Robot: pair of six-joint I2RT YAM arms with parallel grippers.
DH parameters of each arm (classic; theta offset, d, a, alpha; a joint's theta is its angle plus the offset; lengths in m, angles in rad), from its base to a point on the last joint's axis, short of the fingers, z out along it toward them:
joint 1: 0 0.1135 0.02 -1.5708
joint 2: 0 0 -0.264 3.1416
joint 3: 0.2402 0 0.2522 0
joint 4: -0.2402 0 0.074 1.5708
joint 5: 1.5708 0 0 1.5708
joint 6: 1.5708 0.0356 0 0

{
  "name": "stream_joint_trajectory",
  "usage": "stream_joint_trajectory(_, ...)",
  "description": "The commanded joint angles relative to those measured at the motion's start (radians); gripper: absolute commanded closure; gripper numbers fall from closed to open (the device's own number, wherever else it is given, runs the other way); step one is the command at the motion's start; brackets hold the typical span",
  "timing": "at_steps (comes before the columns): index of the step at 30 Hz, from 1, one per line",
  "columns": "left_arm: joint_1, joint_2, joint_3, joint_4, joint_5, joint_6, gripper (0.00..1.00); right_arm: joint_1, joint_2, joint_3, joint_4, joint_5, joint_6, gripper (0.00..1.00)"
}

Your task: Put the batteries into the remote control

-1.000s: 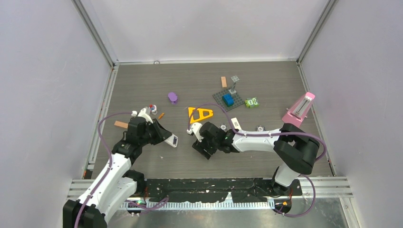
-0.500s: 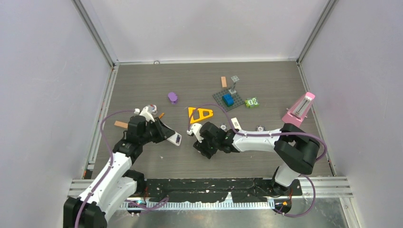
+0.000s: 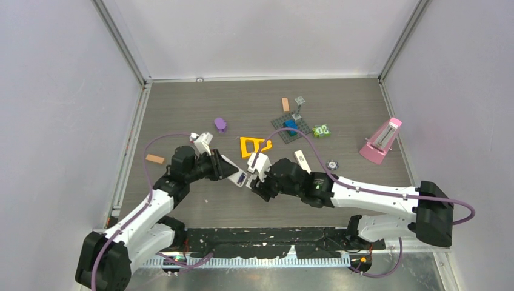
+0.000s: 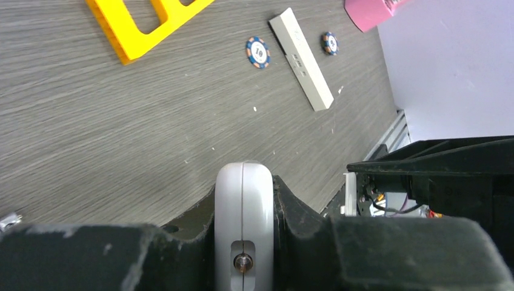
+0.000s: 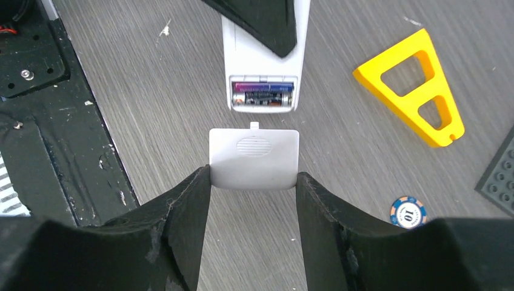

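My left gripper [image 4: 243, 206] is shut on the white remote control [image 4: 243, 218], holding it edge-on above the table. From above, the remote [image 3: 239, 177] sticks out to the right of the left gripper [image 3: 227, 170]. In the right wrist view its open compartment faces up, with the batteries [image 5: 262, 95] lying inside, one bluish-purple and one dark. My right gripper [image 5: 253, 176] is shut on the white battery cover [image 5: 254, 159], which hangs just short of the compartment, its tab pointing at it. In the overhead view the right gripper [image 3: 253, 183] is close to the remote's end.
A yellow triangle [image 3: 254, 146] lies just behind the two grippers. A slim white bar [image 3: 301, 161] and a poker chip [image 3: 331, 163] lie to the right. Farther back are a grey brick plate [image 3: 290, 126], a pink metronome [image 3: 382, 140] and a purple piece [image 3: 220, 124].
The left arm has carried the remote rightward toward the middle. The right arm has changed pose and its gripper, now shut on the cover, sits just short of the remote's end.
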Motion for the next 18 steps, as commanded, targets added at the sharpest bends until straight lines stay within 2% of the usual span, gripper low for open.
stream_joint_trajectory(1, -0.034, -0.006, 0.038, 0.112, 0.043, 0.036, 1.0, 0.024, -0.037, 0.027, 0.036, 0.072, -0.035, 0.63)
stream_joint_trajectory(18, -0.06, -0.031, 0.051, 0.105, 0.112, 0.041, 1.0, 0.034, 0.083, 0.123, -0.006, 0.028, -0.033, 0.62)
